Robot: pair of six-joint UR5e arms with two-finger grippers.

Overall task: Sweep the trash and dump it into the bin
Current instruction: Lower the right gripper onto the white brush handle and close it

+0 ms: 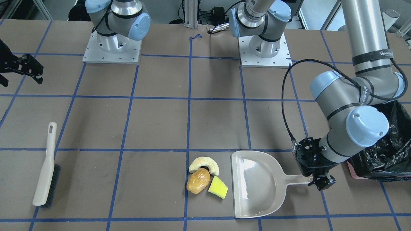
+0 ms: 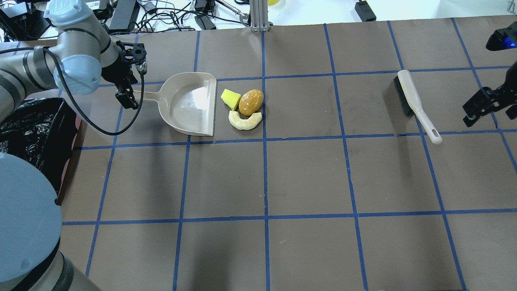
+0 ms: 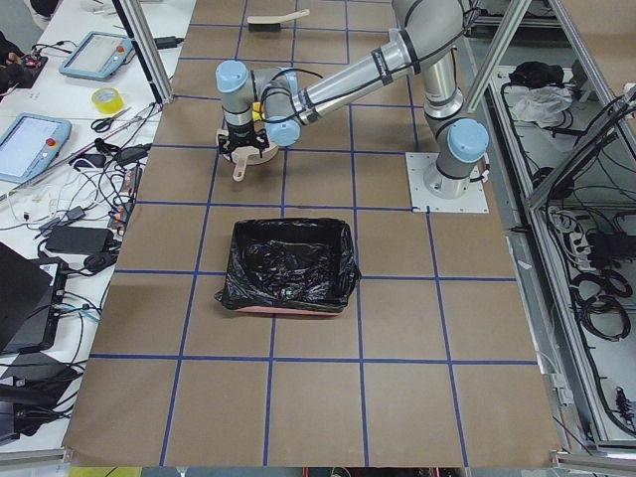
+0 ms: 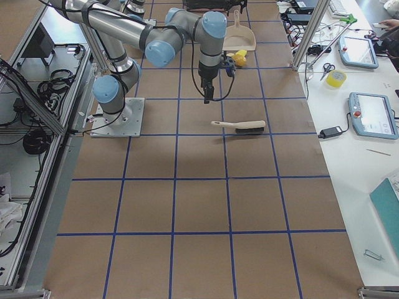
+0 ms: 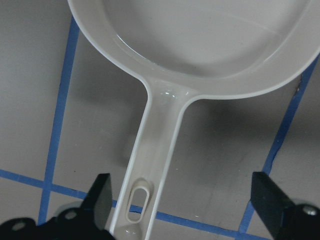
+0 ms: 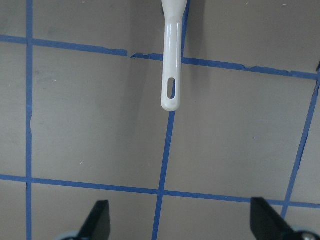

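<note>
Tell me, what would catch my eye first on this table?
A cream half-ring, a golden-brown lump and a yellow wedge huddle at the open mouth of a beige dustpan. The left gripper hangs open over the dustpan's handle, and a brush lies alone far across the table. A black-bagged bin sits beside the left arm.

A cream half-ring [image 1: 200, 160], golden-brown lump [image 1: 198, 181] and yellow wedge [image 1: 218, 187] huddle together (seemingly touching); the black-lined bin [image 1: 391, 147] sits well apart.
</note>
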